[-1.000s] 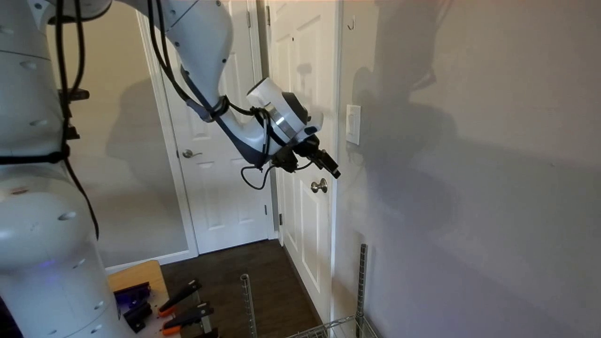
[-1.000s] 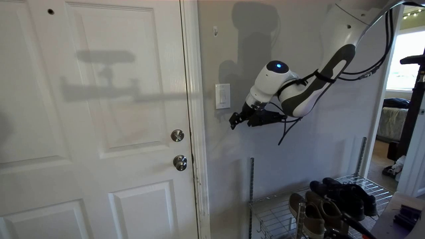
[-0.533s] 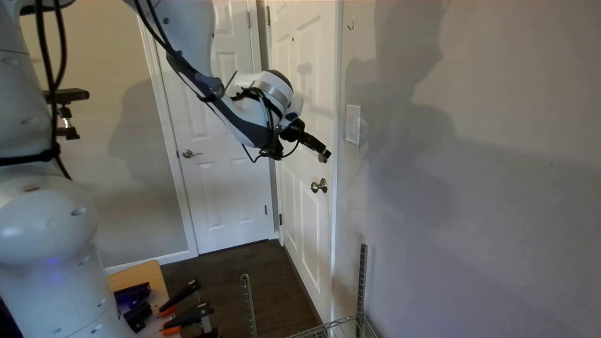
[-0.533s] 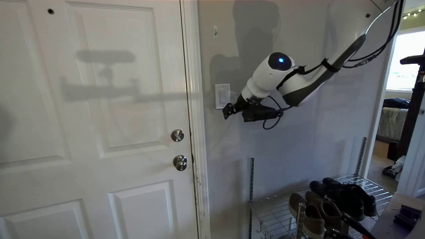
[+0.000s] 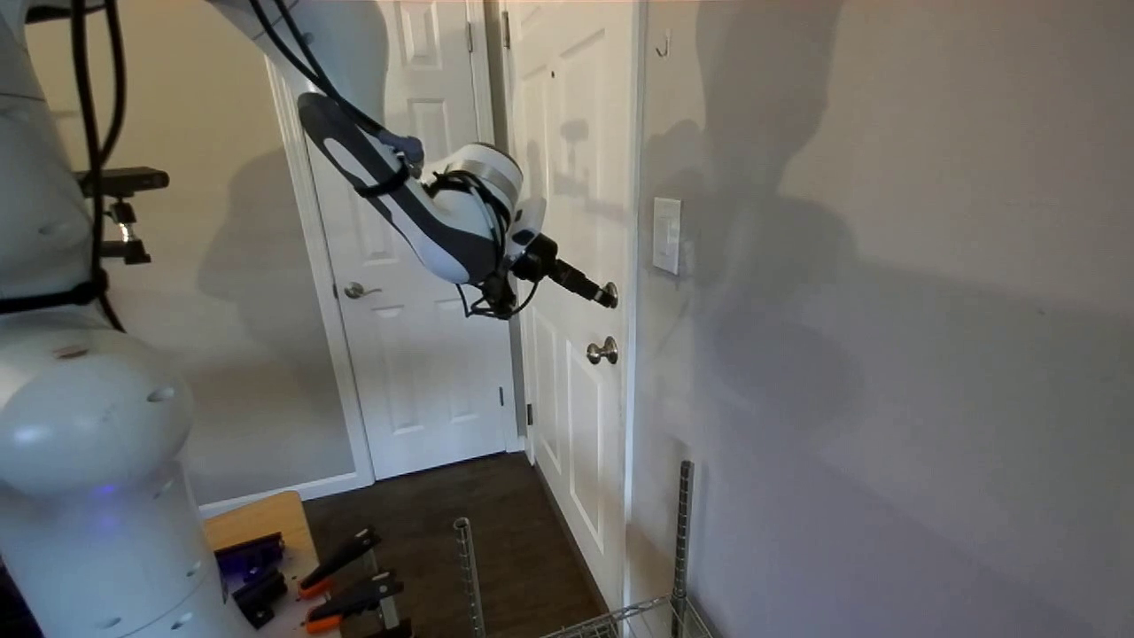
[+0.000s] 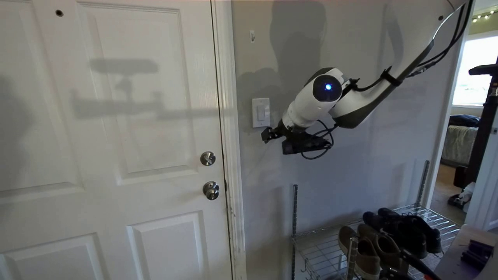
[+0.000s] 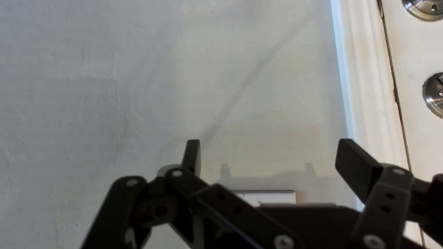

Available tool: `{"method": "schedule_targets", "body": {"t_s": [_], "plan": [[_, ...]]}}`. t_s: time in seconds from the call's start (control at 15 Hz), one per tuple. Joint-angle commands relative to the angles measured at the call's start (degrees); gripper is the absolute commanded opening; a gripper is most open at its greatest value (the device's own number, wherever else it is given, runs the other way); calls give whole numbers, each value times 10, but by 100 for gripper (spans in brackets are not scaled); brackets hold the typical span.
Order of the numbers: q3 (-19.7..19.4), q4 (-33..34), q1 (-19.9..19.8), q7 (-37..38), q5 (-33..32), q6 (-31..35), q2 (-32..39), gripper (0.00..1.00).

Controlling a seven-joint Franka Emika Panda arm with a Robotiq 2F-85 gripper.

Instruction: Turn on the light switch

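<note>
You see wall [image 7: 86, 110] dim, uneven; soft-edged shadows [image 7: 270, 181] fall between and beyond your jaws. Well behind jaws, window [image 6: 472, 50] glares, blown-out white.

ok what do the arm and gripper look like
The arm is white and rounded with dark grey panels; black cables run along it, held by black straps. A round black cap shows a blue light. The gripper is black, with angular jointed fingers and silver screw heads.

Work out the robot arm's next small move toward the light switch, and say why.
Probably raise the open jaws slightly before any push: they appear lower than the light switch in both exterior views, and do not touch it.
</note>
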Motion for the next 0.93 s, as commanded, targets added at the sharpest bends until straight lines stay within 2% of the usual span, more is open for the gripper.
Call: {"method": "schedule_targets", "body": {"t_s": [0.0, 0.47, 0.53, 0.87], "plan": [[2, -11, 2, -18, 38, -5, -21, 100], [5, 1, 5, -117, 157, -17, -55, 100], [1, 8, 1, -82, 127, 0, -34, 100], [1, 9, 1, -86, 131, 0, -33, 100]]}}
